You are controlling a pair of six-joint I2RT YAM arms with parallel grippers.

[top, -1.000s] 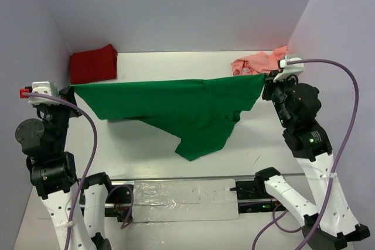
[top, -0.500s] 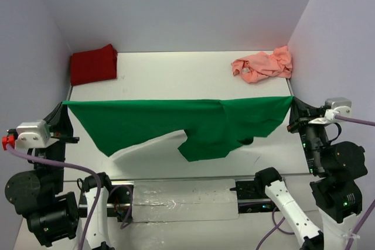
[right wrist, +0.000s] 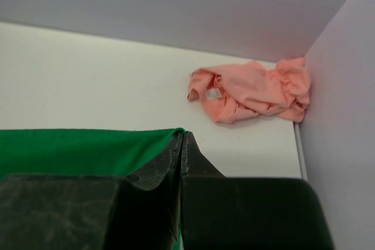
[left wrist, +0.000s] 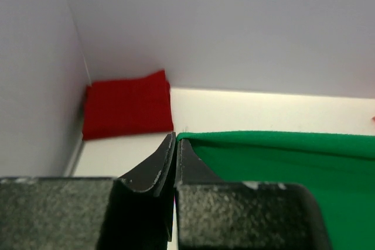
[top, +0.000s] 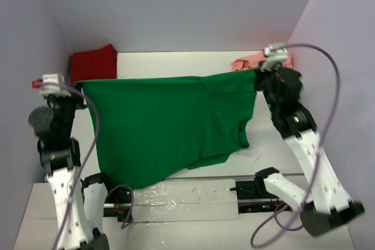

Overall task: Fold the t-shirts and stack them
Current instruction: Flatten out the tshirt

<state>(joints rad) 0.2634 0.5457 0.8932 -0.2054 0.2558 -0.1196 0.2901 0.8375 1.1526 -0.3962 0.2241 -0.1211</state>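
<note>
fabric of the green shirt (top: 164, 127) drapes as a broad sheet, lower edge near the arm bases (top: 176, 194), top edge stretched between the grippers, probably so it can be laid smooth for folding. left gripper (left wrist: 176, 144) and right gripper (right wrist: 181, 141) each pinch a top corner, jaws nearly closed on cloth. beyond, red shirt (left wrist: 128, 105) lies folded far left, likely the stack's base; pink shirt (right wrist: 252, 92) sits crumpled far right.

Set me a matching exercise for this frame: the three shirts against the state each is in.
Things:
1. green shirt
2. red shirt
3. pink shirt

States:
A. crumpled in the far right corner
B. pinched by left gripper and right gripper, spread between them
C. folded in the far left corner

Pairs: 1-B; 2-C; 3-A
</note>
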